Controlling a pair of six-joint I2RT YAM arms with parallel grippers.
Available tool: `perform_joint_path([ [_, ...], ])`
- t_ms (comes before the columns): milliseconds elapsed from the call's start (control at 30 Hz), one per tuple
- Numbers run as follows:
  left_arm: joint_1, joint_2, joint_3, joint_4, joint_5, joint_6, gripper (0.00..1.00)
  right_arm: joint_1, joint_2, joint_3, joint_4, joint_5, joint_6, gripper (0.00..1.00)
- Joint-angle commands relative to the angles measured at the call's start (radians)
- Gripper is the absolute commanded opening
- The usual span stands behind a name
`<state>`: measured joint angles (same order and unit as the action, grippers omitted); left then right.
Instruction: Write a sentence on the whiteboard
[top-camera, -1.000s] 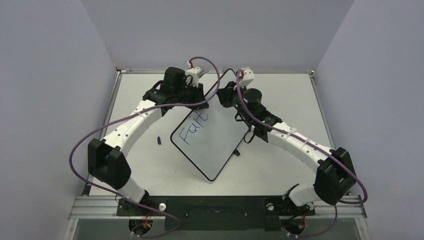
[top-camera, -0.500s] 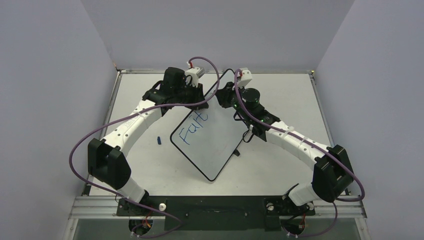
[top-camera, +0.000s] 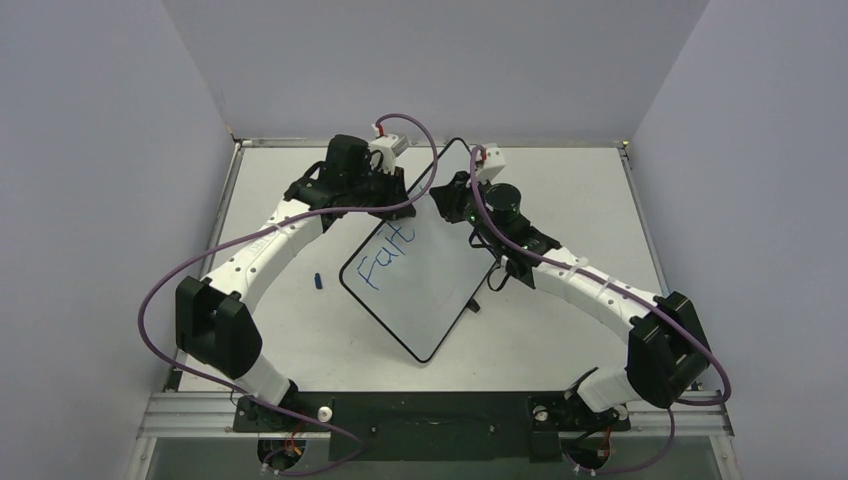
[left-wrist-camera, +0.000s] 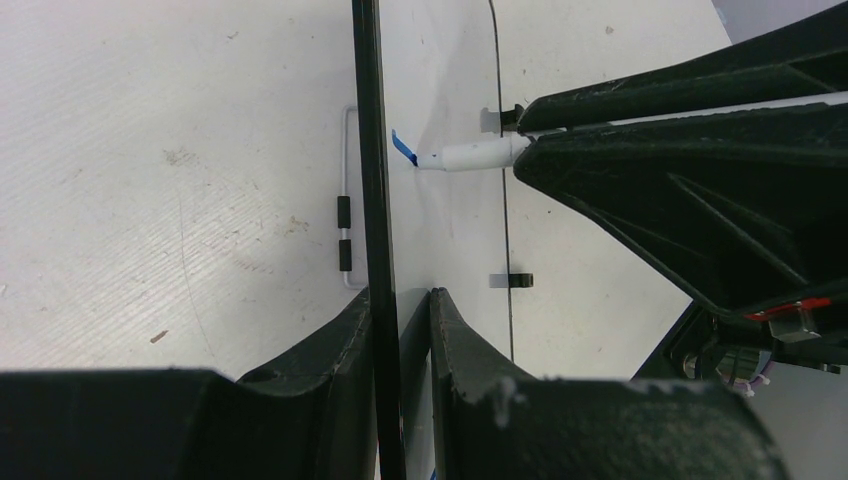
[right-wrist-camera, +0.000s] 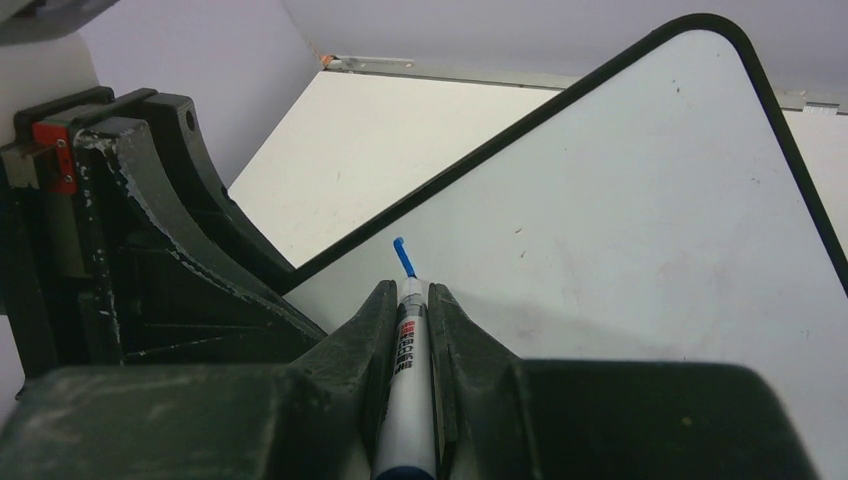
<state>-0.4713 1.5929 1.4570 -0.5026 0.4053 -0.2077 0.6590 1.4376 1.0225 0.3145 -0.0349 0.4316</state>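
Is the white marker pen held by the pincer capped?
No, the white marker pen in the right pincer shows a bare blue tip near the black-framed whiteboard.

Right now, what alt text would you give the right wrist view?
The right gripper is shut on a blue-tipped marker, its tip at or just off the whiteboard. At left, the left gripper holds the board's black-framed edge.

even, soft overhead light; wrist views blur up close.
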Motion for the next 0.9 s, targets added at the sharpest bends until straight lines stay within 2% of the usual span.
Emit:
perform_joint_path([
  [0, 0.007, -0.06, 0.016, 0.105, -0.032, 0.062, 0.0, 0.007, -0.043, -0.038, 0.023, -0.016, 0.004, 0.0],
  [867, 0.007, -0.063, 0.013, 0.109, -0.03, 0.059, 0.0, 0.019, -0.16, -0.203, -0.018, 0.032, 0.0, 0.0],
])
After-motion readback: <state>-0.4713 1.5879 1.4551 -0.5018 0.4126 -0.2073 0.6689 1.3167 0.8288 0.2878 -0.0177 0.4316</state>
